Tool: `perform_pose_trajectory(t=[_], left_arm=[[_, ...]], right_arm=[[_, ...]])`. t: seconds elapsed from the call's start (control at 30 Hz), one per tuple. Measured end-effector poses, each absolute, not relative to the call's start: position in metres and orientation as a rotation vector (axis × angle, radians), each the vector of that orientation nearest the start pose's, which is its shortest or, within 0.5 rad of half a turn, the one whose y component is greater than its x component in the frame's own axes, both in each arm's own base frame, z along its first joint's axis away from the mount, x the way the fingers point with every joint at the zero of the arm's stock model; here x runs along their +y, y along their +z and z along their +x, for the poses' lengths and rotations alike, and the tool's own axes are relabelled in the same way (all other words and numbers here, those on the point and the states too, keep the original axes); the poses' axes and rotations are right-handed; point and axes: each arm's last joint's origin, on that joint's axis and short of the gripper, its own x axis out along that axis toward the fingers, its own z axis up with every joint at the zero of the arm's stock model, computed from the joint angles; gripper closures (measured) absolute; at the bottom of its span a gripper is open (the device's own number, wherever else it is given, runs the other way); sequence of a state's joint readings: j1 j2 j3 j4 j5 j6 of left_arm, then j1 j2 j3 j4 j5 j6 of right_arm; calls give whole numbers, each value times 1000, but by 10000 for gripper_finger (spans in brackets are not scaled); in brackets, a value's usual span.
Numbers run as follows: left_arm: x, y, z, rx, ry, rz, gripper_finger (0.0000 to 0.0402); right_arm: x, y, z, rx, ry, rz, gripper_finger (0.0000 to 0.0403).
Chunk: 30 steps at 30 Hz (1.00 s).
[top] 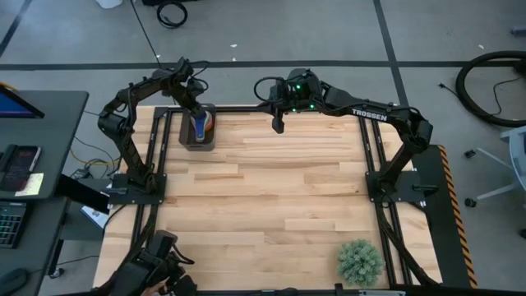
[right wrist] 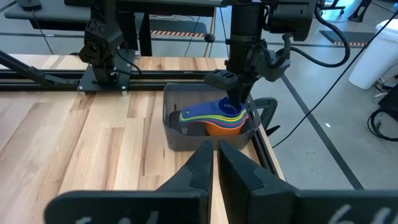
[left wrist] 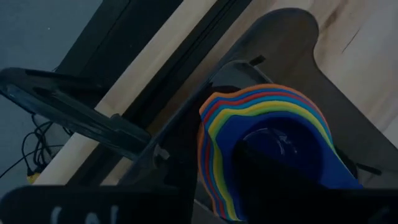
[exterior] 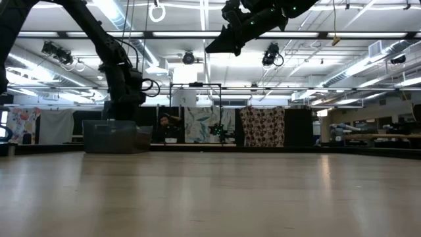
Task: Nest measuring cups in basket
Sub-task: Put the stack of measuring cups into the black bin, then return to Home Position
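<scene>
A stack of nested measuring cups (right wrist: 219, 118) sits in the grey basket (right wrist: 180, 134) at the far left corner of the wooden tabletop (top: 271, 189), orange at the bottom, w/ yellow, green, red & light blue rims fanned between, dark blue on top. The left hand (right wrist: 235, 93) reaches down into the basket from above, fingertips at the top dark blue cup; from the left wrist view its fingers are lost in shadow, so can't tell whether they grip the cup or stand just off it. The right hand (top: 278, 123) hangs above the tabletop's far edge near the middle, to the right of the basket & apart from it, fingers drawn narrow w/ nothing between them. A spiky green plant ball (top: 360, 261) rests near the front right corner.
</scene>
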State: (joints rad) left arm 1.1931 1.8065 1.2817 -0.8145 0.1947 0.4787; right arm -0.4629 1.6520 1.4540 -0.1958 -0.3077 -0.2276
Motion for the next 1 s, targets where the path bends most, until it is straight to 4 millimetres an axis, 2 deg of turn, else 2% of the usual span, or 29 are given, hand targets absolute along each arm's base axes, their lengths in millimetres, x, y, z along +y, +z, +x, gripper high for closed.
perform_pose_trajectory(t=[0.3, 0.73, 0.83, 0.9, 1.0], left_arm=[[320, 206, 131, 1266, 591, -496, 295], [319, 241, 131, 1239, 622, -463, 294], [316, 264, 130, 1176, 687, -467, 294], [310, 286, 130, 1135, 718, -458, 294], [293, 328, 131, 1055, 757, -422, 294]], right_arm=[[-162, 341, 345, 380, -111, -76, 373], [-162, 341, 345, 382, -111, -69, 373], [-163, 342, 344, 376, -121, -33, 373], [-163, 346, 339, 367, -125, -22, 373], [-163, 364, 327, 347, -142, -15, 373]])
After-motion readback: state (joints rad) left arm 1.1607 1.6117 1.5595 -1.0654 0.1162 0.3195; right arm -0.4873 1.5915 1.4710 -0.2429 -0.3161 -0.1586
